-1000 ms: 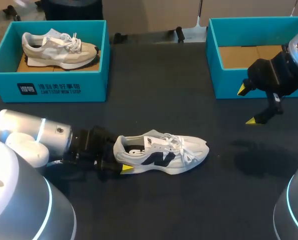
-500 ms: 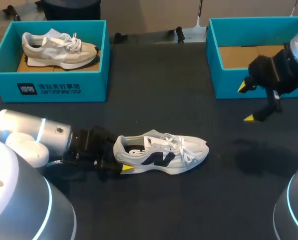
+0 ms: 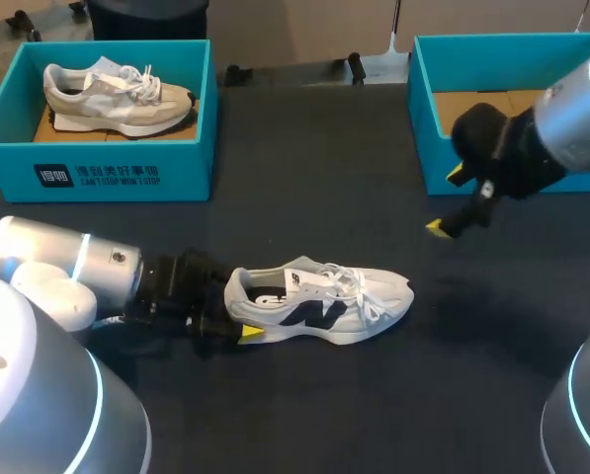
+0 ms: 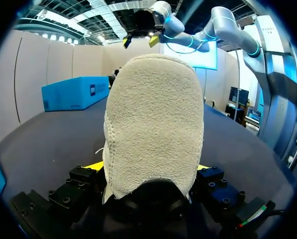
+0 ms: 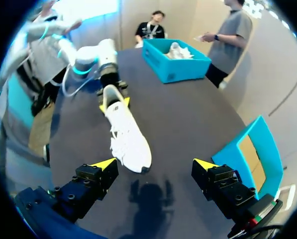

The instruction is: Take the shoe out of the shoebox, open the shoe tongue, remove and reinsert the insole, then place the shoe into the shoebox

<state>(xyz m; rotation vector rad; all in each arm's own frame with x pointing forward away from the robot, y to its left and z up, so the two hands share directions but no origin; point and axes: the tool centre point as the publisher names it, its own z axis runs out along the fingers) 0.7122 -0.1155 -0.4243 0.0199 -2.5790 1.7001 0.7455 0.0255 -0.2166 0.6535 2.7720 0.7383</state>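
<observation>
Lower centre, the left gripper point(image 3: 237, 322) clamps the heel of the white shoe point(image 3: 324, 301). Upper right, the right gripper point(image 3: 445, 200) hovers, fingers apart.

Even overhead light throws soft shadows on the table point(image 3: 304, 148).

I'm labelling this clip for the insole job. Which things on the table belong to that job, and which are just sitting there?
In the job:
- white shoe, lying on the table
- left gripper, shut on its heel
- right gripper, open, near the empty shoebox

Just lying about:
- second shoebox
- beige shoe inside it
</observation>
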